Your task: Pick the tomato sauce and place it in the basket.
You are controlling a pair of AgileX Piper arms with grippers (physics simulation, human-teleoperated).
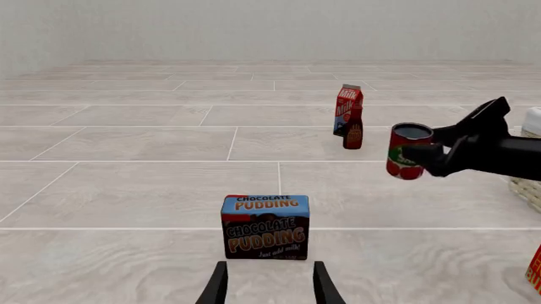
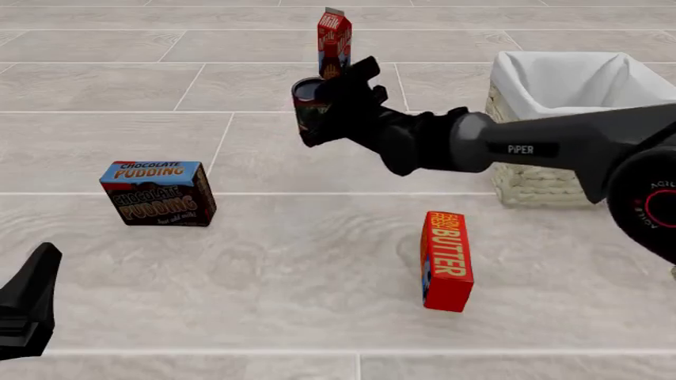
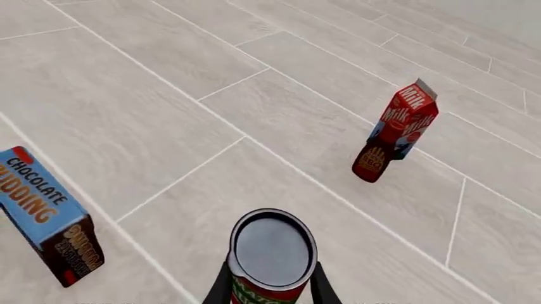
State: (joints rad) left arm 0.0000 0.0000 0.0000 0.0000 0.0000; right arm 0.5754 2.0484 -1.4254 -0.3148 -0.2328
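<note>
The tomato sauce (image 2: 305,117) is a small red can with a dark top, held upright between my right gripper's (image 2: 323,111) fingers. The can also shows in the left wrist view (image 1: 407,152) and in the right wrist view (image 3: 272,253), where the fingers clamp both its sides. The wicker basket (image 2: 539,187) with its white lining stands to the right of the can, about an arm's width away; its edge shows in the left wrist view (image 1: 529,187). My left gripper (image 1: 268,284) is open and empty, near the front left (image 2: 30,305).
A chocolate pudding box (image 2: 158,193) stands just ahead of my left gripper. A red milk carton (image 2: 334,38) and a small dark brown bottle (image 1: 353,130) stand behind the can. A red butter box (image 2: 446,260) stands in front of the basket.
</note>
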